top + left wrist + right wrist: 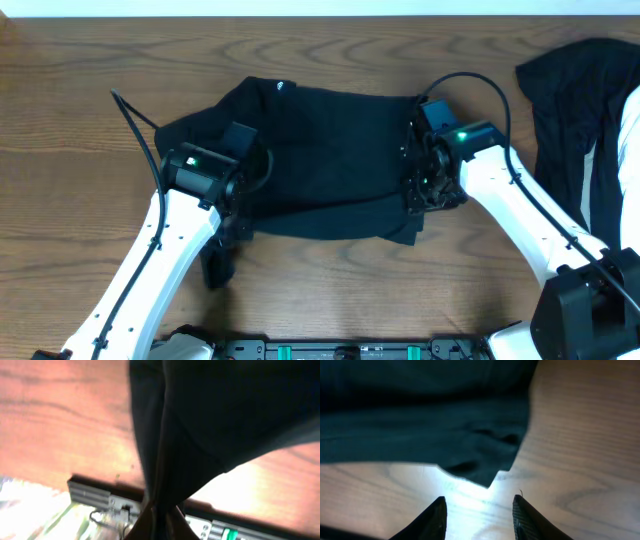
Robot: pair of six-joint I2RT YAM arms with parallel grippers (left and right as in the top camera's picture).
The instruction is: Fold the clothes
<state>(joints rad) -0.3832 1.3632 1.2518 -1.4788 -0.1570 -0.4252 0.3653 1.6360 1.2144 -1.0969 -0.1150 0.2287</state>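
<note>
Clothes [330, 150] mostly flat on tabletop [70, 110], barely folded; pinched in left gripper [159, 512], right gripper [479, 512] spread, empty; most folding left.

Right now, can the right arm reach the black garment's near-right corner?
Probably yes. The right claw stands open at the right edge of the black garment, close to the corner.

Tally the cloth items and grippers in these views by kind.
black garment, mid-table: 1
dark cloth, at the right edge: 1
Grippers: 2 (left gripper, right gripper)
Total: 4
</note>
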